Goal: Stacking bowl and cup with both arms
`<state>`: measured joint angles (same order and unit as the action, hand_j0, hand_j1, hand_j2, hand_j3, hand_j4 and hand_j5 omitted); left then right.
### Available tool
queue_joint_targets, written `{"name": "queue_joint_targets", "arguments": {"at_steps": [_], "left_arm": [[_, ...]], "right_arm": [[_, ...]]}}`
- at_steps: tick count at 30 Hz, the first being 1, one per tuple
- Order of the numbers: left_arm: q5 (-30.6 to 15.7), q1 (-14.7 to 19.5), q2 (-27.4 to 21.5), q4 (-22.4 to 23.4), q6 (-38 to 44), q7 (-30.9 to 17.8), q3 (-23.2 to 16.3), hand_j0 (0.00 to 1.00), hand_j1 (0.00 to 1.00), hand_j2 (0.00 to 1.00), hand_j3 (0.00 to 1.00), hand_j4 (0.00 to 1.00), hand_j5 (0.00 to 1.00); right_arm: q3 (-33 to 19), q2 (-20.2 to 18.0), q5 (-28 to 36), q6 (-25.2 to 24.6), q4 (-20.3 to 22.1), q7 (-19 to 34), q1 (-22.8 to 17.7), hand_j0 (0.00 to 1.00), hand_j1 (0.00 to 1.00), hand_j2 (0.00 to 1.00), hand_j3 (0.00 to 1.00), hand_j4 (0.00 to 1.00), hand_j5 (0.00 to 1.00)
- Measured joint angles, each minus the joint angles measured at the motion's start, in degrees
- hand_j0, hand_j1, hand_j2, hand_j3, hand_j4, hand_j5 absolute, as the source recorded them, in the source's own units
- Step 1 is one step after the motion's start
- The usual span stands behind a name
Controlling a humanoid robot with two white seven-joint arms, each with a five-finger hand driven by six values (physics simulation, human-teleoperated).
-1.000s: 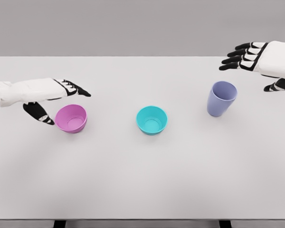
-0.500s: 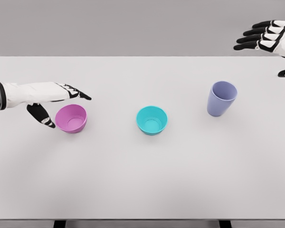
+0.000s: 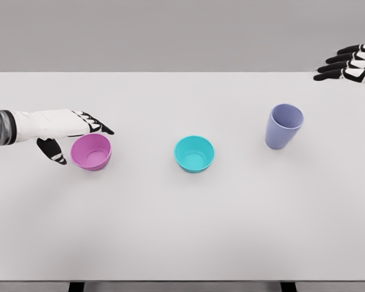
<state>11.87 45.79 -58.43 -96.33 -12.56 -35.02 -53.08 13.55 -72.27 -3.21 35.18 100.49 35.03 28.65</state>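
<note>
right hand (image 3: 353, 64) withdrew rightward, fingers spread; left hand (image 3: 73, 131) spread beside upright pink bowl (image 3: 91, 151), mouth up.

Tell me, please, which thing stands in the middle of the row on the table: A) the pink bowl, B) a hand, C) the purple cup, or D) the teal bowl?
D: the teal bowl stands between the pink bowl on the left and the purple cup on the right.
</note>
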Motion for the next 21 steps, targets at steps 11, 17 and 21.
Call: {"name": "queue_joint_targets", "arguments": {"at_steps": [11, 17, 21], "left_arm": [[7.0, -0.2, 1.8, -0.3, -0.5, 0.0, 0.0, 1.0, 1.0, 1.0, 1.0, 1.0, 1.0], [7.4, -0.5, 2.0, -0.3, -0.5, 0.0, -0.1, 1.0, 1.0, 1.0, 1.0, 1.0, 1.0], [7.4, -0.6, 2.7, -0.1, -0.4, 0.0, -0.1, 1.0, 1.0, 1.0, 1.0, 1.0, 1.0]], "right_arm": [[-1.0, -2.6, 2.4, 0.0, 0.0, 0.0, -1.1, 1.0, 1.0, 1.0, 1.0, 1.0, 1.0], [-1.0, -1.1, 2.5, 0.0, 0.1, 0.0, -3.5, 1.0, 1.0, 1.0, 1.0, 1.0, 1.0], [-1.2, 0.3, 2.6, 0.0, 0.1, 0.0, -3.2, 1.0, 1.0, 1.0, 1.0, 1.0, 1.0]]}}
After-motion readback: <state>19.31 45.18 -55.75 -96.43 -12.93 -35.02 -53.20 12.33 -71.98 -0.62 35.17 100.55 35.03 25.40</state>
